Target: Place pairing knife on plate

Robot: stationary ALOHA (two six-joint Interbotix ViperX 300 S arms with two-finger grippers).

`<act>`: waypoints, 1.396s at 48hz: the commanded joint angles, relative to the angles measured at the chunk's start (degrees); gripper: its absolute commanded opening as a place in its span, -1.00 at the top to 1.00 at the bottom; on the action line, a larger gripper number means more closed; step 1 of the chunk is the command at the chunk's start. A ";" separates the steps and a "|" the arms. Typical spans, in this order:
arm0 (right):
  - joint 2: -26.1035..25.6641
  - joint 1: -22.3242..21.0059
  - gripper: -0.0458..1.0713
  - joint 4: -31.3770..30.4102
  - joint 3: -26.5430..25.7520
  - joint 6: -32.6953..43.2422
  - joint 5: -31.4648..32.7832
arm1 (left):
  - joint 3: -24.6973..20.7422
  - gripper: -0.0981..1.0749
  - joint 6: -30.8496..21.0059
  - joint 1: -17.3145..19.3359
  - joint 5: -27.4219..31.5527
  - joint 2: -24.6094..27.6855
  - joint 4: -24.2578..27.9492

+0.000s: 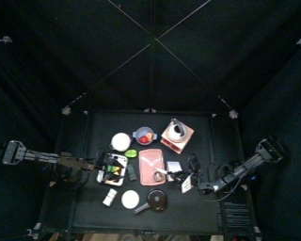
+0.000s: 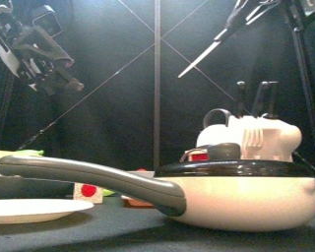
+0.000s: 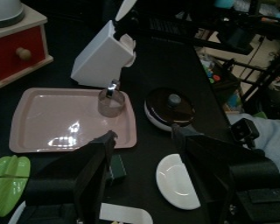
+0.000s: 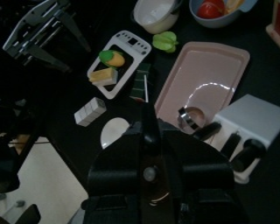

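One black curtained table [image 1: 222,127]; left gripper [image 3: 149,147] spread, right gripper [image 4: 149,144] tight around knife [image 4: 142,92].

The right arm [image 1: 247,168] reaches in from the right edge of the bench, raised high, its tool [image 4: 149,131] clamped on a knife [image 2: 216,44] whose blade points down. The left arm [image 1: 46,157] rests at the left side, its tool [image 3: 149,162] open and empty.

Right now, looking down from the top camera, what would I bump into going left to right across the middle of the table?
left gripper → white tray → pink plate → white knife block → right gripper, holding the knife
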 commanded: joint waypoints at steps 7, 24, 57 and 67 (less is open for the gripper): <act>-3.43 -12.22 0.10 6.06 2.72 -8.70 -11.69 | -0.53 -0.71 0.00 0.26 -0.53 -0.09 -0.09; -4.57 -31.64 0.10 16.44 12.30 -20.74 -34.80 | -0.44 -0.71 0.00 0.26 -0.53 -0.18 -0.09; 5.98 -37.09 0.07 14.50 9.93 -21.88 -43.33 | -0.18 -0.71 0.09 0.97 -0.53 -0.09 0.00; 11.25 -37.71 0.08 14.33 7.91 -21.97 -43.59 | -0.09 -0.71 0.09 0.97 -0.53 -0.09 -0.09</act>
